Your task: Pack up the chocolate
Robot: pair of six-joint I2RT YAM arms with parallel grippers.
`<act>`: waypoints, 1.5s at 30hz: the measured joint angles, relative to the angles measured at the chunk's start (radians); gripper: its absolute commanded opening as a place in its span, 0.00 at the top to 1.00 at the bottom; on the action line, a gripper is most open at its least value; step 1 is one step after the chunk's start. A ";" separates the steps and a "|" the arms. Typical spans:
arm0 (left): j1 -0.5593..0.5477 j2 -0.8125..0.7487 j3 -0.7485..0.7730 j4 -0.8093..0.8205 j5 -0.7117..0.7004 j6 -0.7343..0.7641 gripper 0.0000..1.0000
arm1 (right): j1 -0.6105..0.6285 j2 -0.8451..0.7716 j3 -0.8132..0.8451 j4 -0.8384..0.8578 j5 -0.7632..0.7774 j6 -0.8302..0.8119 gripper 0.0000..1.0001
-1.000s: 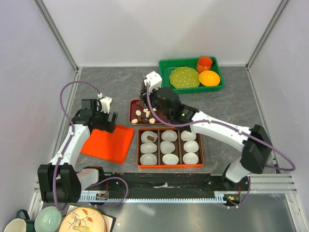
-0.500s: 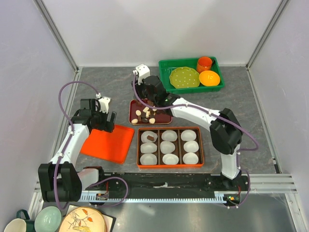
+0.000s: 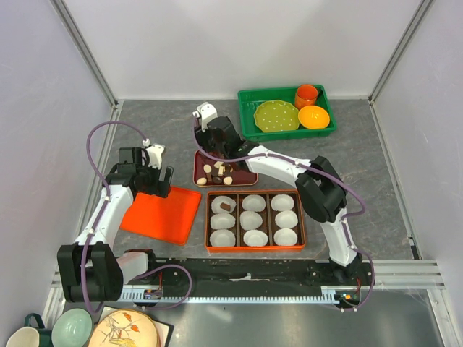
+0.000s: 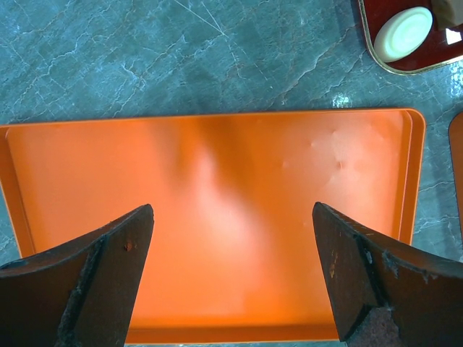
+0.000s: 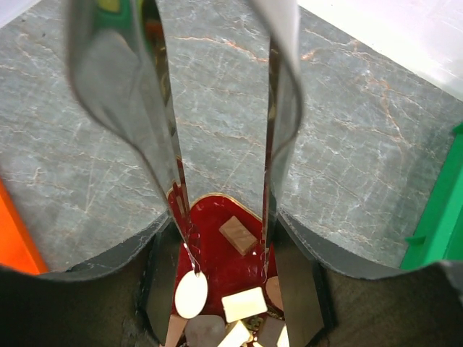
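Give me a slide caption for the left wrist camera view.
Left claw open over the orange tray, a cream chocolate at upper right.

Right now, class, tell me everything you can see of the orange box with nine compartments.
The orange box is a shallow rectangle, plastic by its look, divided into three rows of three compartments. Each holds a white crinkled paper cup. The cup in the far left corner carries one dark brown chocolate; the other eight look empty. The box lies flat on the grey table, just nearer than the dark red tray and right of the flat orange tray.
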 measured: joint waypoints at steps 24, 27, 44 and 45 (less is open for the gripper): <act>0.001 -0.010 0.008 -0.009 0.000 0.000 0.03 | -0.024 0.050 0.029 0.018 -0.029 0.003 0.43; 0.001 -0.010 0.009 -0.008 0.000 0.000 0.04 | -0.026 0.064 0.047 0.018 -0.047 0.008 0.44; 0.001 -0.014 0.010 -0.023 0.000 0.004 0.17 | -0.027 0.068 0.023 0.074 -0.092 0.031 0.56; 0.001 -0.015 0.010 -0.023 0.000 0.004 0.17 | -0.027 0.060 0.008 0.083 -0.091 0.031 0.57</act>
